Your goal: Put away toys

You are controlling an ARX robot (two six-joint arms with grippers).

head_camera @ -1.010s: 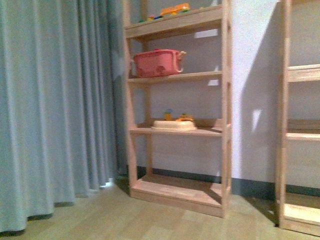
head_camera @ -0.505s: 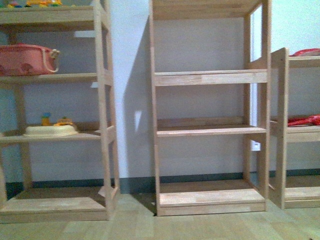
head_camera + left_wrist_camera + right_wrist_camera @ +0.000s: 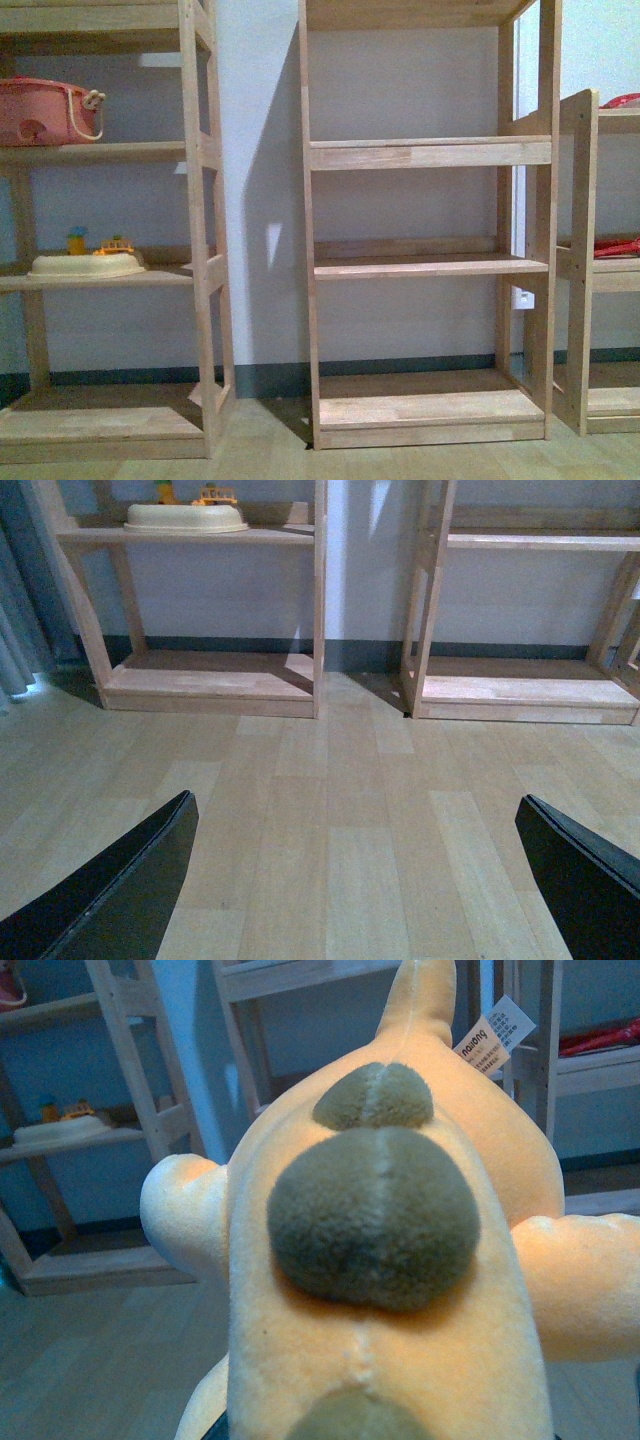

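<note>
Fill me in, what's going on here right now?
The right gripper, hidden behind it, seems to be holding the plush toy, which fills the right wrist view, off the floor. The left gripper hangs open over the wood floor, holding nothing. The robot faces a bare wooden shelf unit; the pink basket sits on the neighbouring unit to its left. The toy is not yet put away.

Basket on left shelving unit, tray one shelf below, middle unit beside it; plush toy in front
</note>
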